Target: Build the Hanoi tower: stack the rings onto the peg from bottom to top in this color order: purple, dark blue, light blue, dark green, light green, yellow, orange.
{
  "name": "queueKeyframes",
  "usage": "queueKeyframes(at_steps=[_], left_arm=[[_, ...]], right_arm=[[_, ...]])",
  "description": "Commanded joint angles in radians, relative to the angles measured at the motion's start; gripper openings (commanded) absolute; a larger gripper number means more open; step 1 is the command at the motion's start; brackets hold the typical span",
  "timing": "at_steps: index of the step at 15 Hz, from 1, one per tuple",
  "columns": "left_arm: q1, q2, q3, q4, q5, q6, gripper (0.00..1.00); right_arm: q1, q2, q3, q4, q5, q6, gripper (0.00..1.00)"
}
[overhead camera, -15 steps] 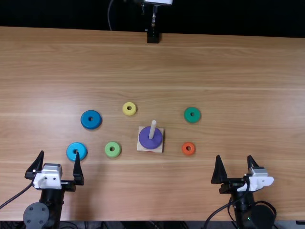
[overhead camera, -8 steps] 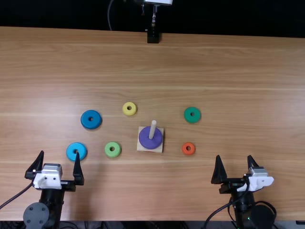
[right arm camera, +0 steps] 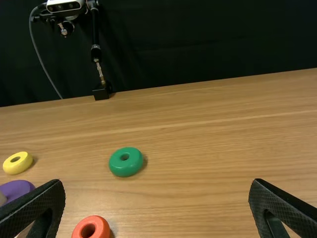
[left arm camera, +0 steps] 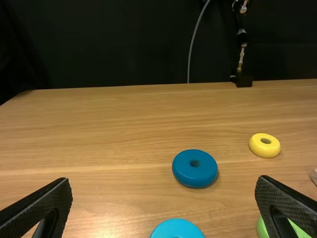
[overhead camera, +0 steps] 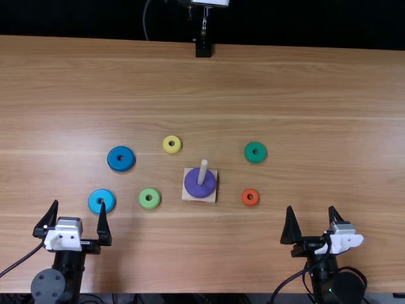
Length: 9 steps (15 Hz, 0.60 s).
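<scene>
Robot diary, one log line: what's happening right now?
Stack: purple ring on pale peg | Loose: six rings on brown wooden table | Left black gripper: open, empty | Right black gripper: open, empty | Next, probably: dark blue ring

1. We see an evenly bright table, with soft, pale glare towards its left (gentle, really).
2. We spot a faint shadow beside the dark green ring.
3. We find the backdrop very dark.
</scene>
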Motion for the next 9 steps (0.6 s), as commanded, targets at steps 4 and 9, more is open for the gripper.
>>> queueKeyframes(at_steps=[4, 9], left_arm=[[-0.003, 0.051, 0.037, 0.033, -0.009, 0.003, 1.00], [-0.014, 0.246, 0.251, 0.015, -0.012, 0.004, 1.00]], right_arm=[[-0.009, -0.013, -0.009, -0.016, -0.002, -0.002, 1.00], [-0.009, -0.013, -0.009, -0.016, -0.002, -0.002, 1.00]])
